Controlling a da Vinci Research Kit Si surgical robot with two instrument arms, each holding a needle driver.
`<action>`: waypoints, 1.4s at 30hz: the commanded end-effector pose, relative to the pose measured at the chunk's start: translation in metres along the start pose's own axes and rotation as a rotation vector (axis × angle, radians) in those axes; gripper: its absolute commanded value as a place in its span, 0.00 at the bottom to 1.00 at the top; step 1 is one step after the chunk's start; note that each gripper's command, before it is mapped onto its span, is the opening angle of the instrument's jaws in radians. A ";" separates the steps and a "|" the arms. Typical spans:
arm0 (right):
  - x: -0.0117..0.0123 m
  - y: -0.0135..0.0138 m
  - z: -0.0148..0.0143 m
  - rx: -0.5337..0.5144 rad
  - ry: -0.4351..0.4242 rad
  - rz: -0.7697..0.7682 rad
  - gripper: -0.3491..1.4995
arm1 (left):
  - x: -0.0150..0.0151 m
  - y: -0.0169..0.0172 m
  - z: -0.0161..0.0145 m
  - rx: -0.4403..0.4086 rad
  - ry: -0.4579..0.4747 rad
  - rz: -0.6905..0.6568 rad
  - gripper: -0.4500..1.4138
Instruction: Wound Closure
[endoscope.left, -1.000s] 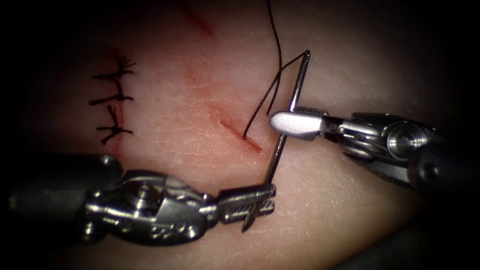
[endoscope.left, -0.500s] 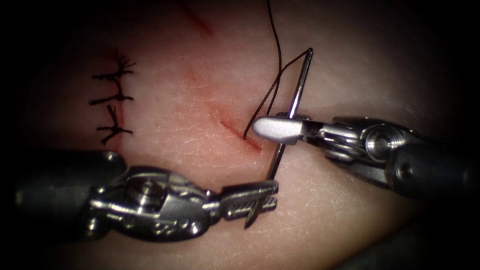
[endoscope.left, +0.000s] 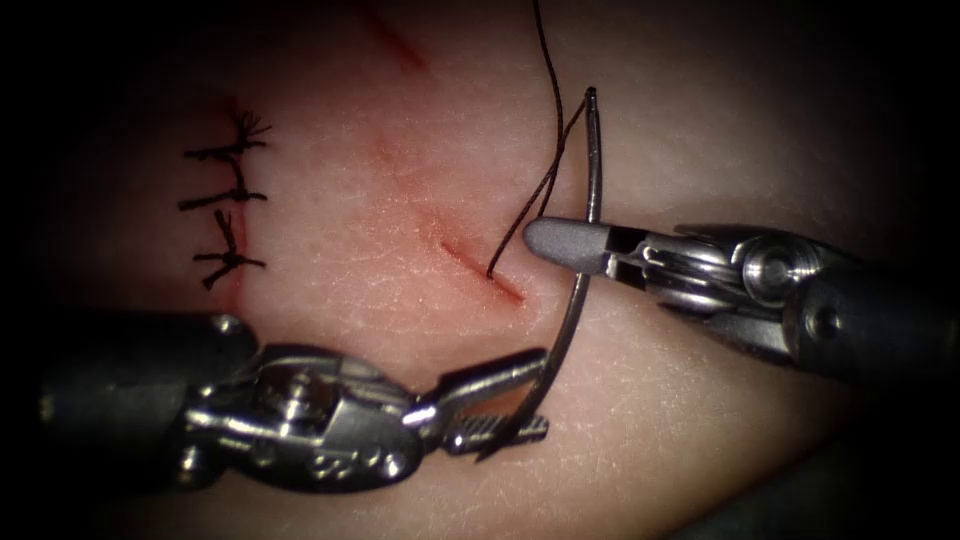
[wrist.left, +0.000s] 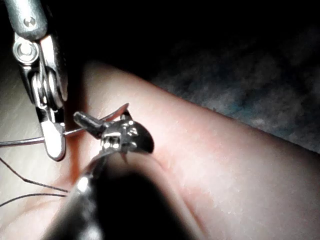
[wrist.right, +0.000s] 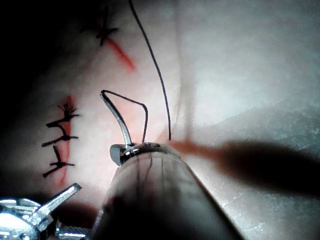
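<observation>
The curved needle is out of the tissue, to the right of the open cut. My right tool is shut on it above the middle of its curve, toward the thread end, as also seen at the right tool gripping the needle. My left tool stands open, and the needle's pointed end lies between its jaws, no longer gripped. Black thread runs from the needle's tail down into the cut, and another strand leads up out of view. In the left wrist view the left tool is spread beside the needle.
Three tied stitches close an older cut on the left. A faint red scratch marks the tissue further up. Red fluid tints the skin around the open cut. The left tool's shaft lies along the lower left.
The right tool's jaws moved left and closed on the needle. The left tool's jaws opened and let go of the pointed end. The needle's tail swung slightly more upright.
</observation>
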 end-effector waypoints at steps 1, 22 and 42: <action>0.0000 0.0000 0.0009 0.011 0.010 0.003 0.00 | 0.0001 0.0000 0.0008 -0.005 0.008 -0.055 0.89; 0.0020 0.0010 0.0009 0.030 0.233 -0.368 0.00 | -0.0101 -0.0014 0.0007 -0.391 -0.023 -0.577 0.00; 0.0005 -0.0002 0.0012 0.064 0.276 -0.743 0.00 | -0.0154 -0.0022 0.0059 -0.507 -0.324 -0.530 0.00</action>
